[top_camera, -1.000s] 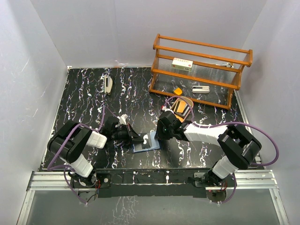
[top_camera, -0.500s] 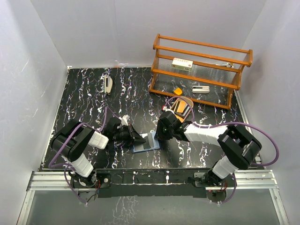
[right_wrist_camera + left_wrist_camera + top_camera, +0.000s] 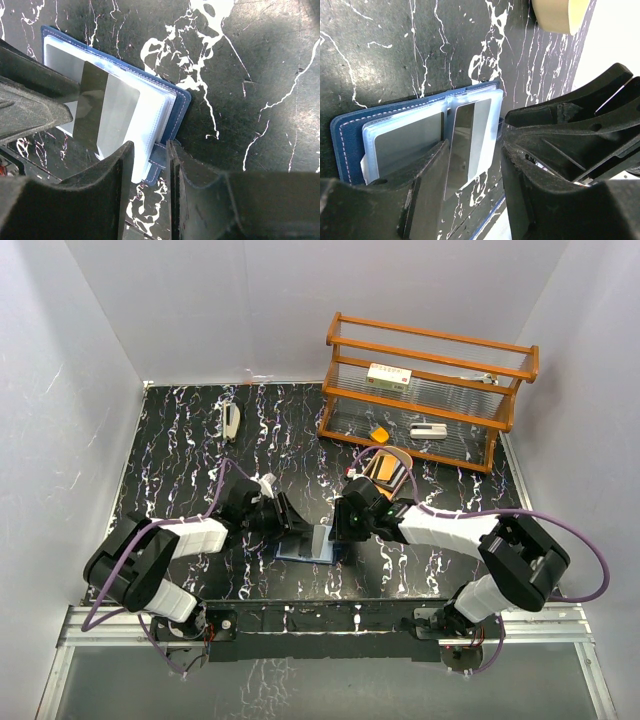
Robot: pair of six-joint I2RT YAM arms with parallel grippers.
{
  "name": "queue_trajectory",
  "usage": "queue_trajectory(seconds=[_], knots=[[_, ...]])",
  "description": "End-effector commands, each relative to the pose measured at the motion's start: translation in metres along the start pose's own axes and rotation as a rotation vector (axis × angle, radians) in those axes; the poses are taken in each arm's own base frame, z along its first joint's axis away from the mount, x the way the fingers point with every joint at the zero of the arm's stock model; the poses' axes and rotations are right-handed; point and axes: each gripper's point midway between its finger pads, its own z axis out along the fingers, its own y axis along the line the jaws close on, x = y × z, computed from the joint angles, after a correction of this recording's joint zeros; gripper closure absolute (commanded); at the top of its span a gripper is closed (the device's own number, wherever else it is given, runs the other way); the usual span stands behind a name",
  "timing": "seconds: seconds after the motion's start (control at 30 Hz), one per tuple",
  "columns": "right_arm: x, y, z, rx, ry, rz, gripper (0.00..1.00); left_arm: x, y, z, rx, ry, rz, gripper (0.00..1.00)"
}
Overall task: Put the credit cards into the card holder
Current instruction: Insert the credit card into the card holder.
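The card holder (image 3: 306, 546) lies open on the black marble table between my two grippers, navy outside (image 3: 345, 145) and with pale sleeves inside (image 3: 155, 107). A silver and dark credit card (image 3: 475, 127) rests on the sleeves (image 3: 120, 112). My left gripper (image 3: 288, 523) is open, its jaws standing wide apart around the card's near end (image 3: 474, 152). My right gripper (image 3: 338, 528) is narrowly open, astride the holder's snap-tab corner (image 3: 150, 150). Bare table shows between its jaws below the tab.
A gold oval tray (image 3: 402, 462) holding an orange card stands just behind the right gripper, its rim in the left wrist view (image 3: 560, 12). A wooden rack (image 3: 430, 390) with small items fills the back right. A white object (image 3: 231, 420) lies at the back left.
The left gripper has risen a little at the holder. Its jaws have opened and let go of the card. The right jaws have widened a little.
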Motion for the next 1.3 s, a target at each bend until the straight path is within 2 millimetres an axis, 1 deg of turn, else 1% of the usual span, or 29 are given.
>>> queue_trajectory(seconds=[0.0,0.27,0.47,0.63,0.87,1.0,1.17,1.27], knots=[[-0.015,0.018,-0.01,-0.055,-0.047,-0.013,0.7,-0.003,-0.001,-0.003,-0.045,0.0,0.025,0.55],[-0.006,0.015,-0.001,-0.07,-0.025,0.0,0.74,0.005,0.005,0.0,-0.05,0.023,0.017,0.54],[-0.003,0.017,0.004,-0.088,-0.015,-0.002,0.77,0.009,0.004,0.004,-0.032,0.036,0.007,0.54],[-0.001,0.016,0.008,-0.084,-0.005,-0.004,0.77,0.012,0.002,0.006,-0.015,0.044,0.002,0.54],[0.002,0.016,0.013,-0.088,0.008,-0.007,0.79,0.018,-0.013,0.013,0.043,0.063,0.001,0.55],[0.001,0.017,0.012,-0.094,0.004,-0.008,0.79,0.019,-0.024,0.014,0.088,0.068,-0.005,0.56],[0.0,0.023,0.01,-0.125,-0.003,-0.012,0.79,0.015,-0.04,0.008,0.117,0.053,0.013,0.56],[-0.001,0.025,0.007,-0.135,-0.006,-0.014,0.76,0.011,-0.041,0.002,0.09,0.028,0.042,0.55]])
